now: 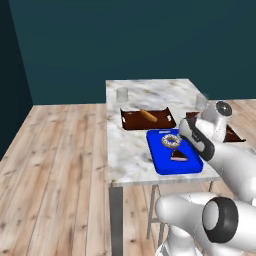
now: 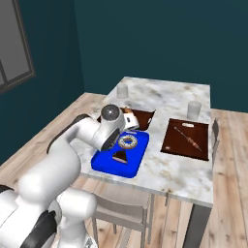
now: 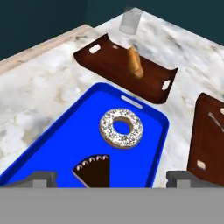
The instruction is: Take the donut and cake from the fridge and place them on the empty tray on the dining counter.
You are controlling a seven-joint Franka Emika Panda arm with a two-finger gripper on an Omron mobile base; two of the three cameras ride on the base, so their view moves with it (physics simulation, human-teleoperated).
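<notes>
My claw point(image 3: 109, 178) hangs well above the near end of the tray point(image 3: 65, 131), jaws spread wide, nothing between them — released; the two tips sit at either side of the hand view with the cake point(image 3: 94, 169) directly under and between them, not touched by either as far as I can tell; the donut point(image 3: 121, 127) lies flat just ahead of the claw, further along the same tray, apart from the cake; both are inside the blue rim, tray on the dining counter point(image 3: 39, 87).

Progress, my read: donut and cake both on the tray, so the placing looks done; what is left is only pulling the claw up and clear, if anything; fridge not in these pictures, so whether its door is shut I can't say.

View differences: hand view gives the jaw spread and the pink-dotted edge of the cake; it also shows the brown tray point(image 3: 127, 74) beyond the donut with an orange pastry point(image 3: 135, 62) on it, and a glass point(image 3: 130, 22) further off; left base view has my wrist covering part of the tray's far side — claw point(image 1: 189, 134) itself mostly hidden by the hand; right base view shows a second brown tray point(image 2: 186, 138) off to my right with a thin utensil on it, plus a second glass point(image 2: 193, 109) behind that, and a chair point(image 2: 121, 206) tucked under the counter.
</notes>
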